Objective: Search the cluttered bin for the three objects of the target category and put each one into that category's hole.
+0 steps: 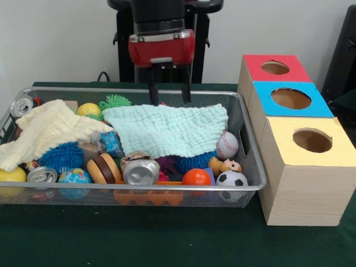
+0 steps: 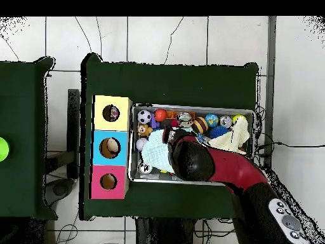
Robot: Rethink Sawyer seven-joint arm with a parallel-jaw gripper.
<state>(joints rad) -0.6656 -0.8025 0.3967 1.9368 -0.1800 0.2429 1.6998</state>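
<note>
My gripper (image 1: 169, 99) hangs open over the far side of the wire bin (image 1: 253, 167), its two dark fingers just above a mint cloth (image 1: 167, 130) with nothing between them. Round the cloth lie a baseball (image 1: 227, 146), a soccer ball (image 1: 231, 181), an orange ball (image 1: 196, 177), a globe ball (image 1: 74, 177), a blue spiky ball (image 1: 61, 156) and a crushed can (image 1: 142, 171). Right of the bin stand three boxes with holes: red (image 1: 275, 68), blue (image 1: 291, 98) and yellow (image 1: 311, 140). In the overhead view my arm (image 2: 209, 165) covers the gripper.
A pale yellow cloth (image 1: 47, 130) drapes over the bin's left half. Two more cans (image 1: 22, 105) (image 1: 41, 175), a burger toy (image 1: 104, 168), a green spiky ball (image 1: 115, 102) and yellow balls (image 1: 89, 109) crowd the bin. The overhead view shows the bin's rim (image 2: 131, 146) against the boxes (image 2: 110, 147).
</note>
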